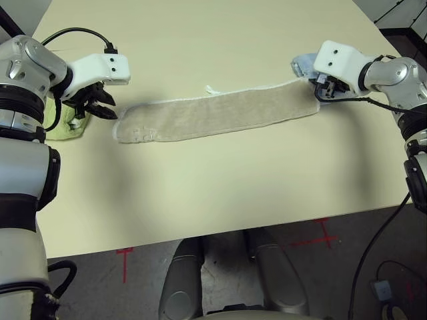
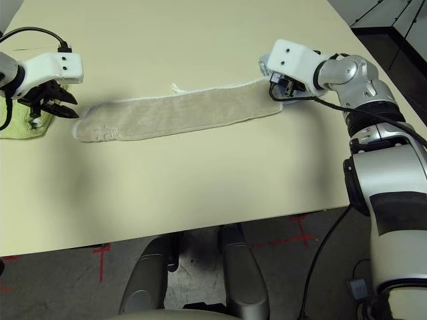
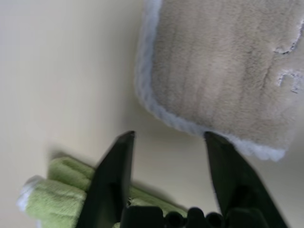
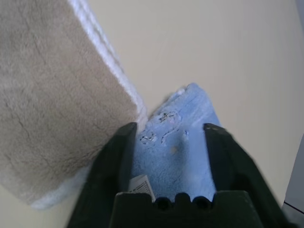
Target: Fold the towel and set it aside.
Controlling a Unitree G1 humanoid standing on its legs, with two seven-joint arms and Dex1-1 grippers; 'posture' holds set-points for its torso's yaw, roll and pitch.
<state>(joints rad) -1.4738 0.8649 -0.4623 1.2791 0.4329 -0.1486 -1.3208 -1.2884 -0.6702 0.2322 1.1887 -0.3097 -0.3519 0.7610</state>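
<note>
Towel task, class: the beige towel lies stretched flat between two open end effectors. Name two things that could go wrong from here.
1. The left end effector hangs open beside the green cloth, so it might pinch that cloth instead of the towel.
2. The right end effector straddles the blue towel and could grab it, missing the beige edge alongside.

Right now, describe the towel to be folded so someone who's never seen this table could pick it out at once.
On the pale table, look between the two grippers: the towel is the long beige strip lying flat across the middle. It has white piped edging and a small white loop on its far edge. The green cloth at its left end and blue towel at its right are small folded bundles.
</note>
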